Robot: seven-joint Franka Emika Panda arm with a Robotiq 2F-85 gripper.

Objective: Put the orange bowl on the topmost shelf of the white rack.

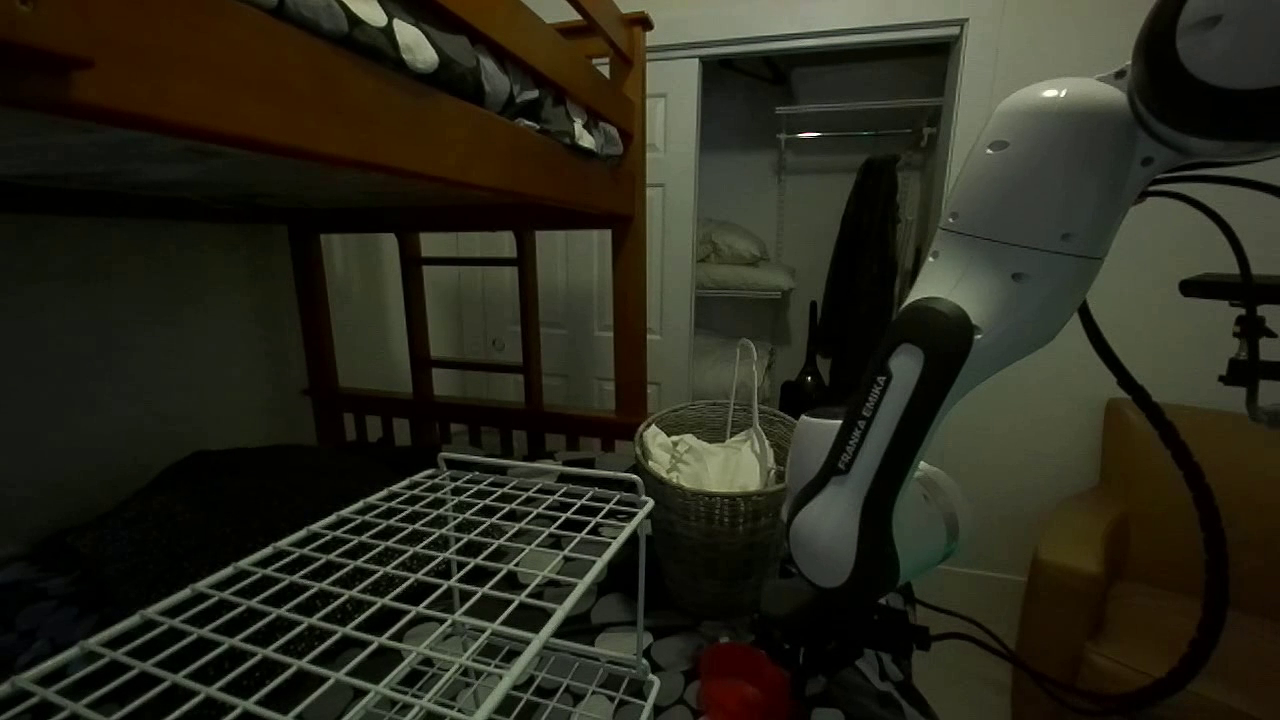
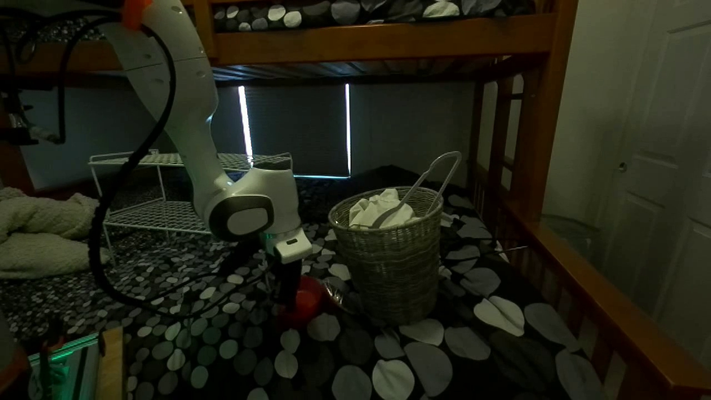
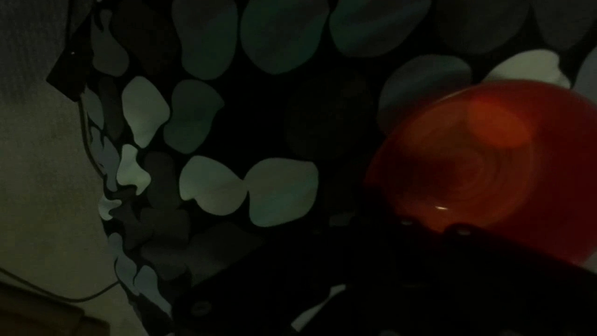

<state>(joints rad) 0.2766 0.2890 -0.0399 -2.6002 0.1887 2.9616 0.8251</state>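
Observation:
The orange bowl [image 1: 740,682] sits on the dotted bed cover beside the basket and also shows in an exterior view [image 2: 309,299]. In the wrist view the bowl [image 3: 494,140] fills the right side, its inside facing the camera. My gripper [image 3: 410,224] is at the bowl's near rim, low over the bed, and also shows dark in an exterior view [image 2: 289,289]. Its fingertips overlap the bowl's edge. It is too dark to tell whether they are closed on the rim. The white rack [image 1: 420,560] stands on the bed, also seen behind the arm [image 2: 150,160].
A wicker basket [image 2: 383,261] with white cloth and a raised handle stands close to the bowl. The wooden bunk bed frame [image 2: 383,44] runs overhead. A fleece blanket [image 2: 44,239] lies near the rack. A cable [image 2: 103,222] hangs along the arm. An armchair [image 1: 1150,560] stands beyond the bed.

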